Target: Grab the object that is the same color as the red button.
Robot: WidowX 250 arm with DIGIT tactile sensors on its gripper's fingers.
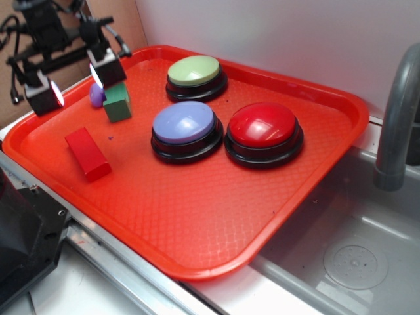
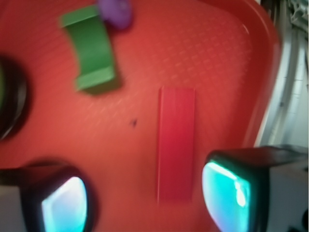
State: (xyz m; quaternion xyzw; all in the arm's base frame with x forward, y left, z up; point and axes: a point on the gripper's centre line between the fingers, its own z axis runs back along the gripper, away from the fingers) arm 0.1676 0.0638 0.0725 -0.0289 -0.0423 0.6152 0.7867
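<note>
The object, a small red rectangular block, lies flat on the red tray near its left edge. The red button, a glossy dome on a black base, sits at the tray's right middle. My gripper hangs open above the tray's far left corner, behind the block. In the wrist view the block's near end lies between the two fingers, closer to the right pad. Nothing is held.
A green block and a small purple knob sit just under the gripper. A lilac-blue button and a pale green button stand mid-tray. A sink basin and grey faucet lie right.
</note>
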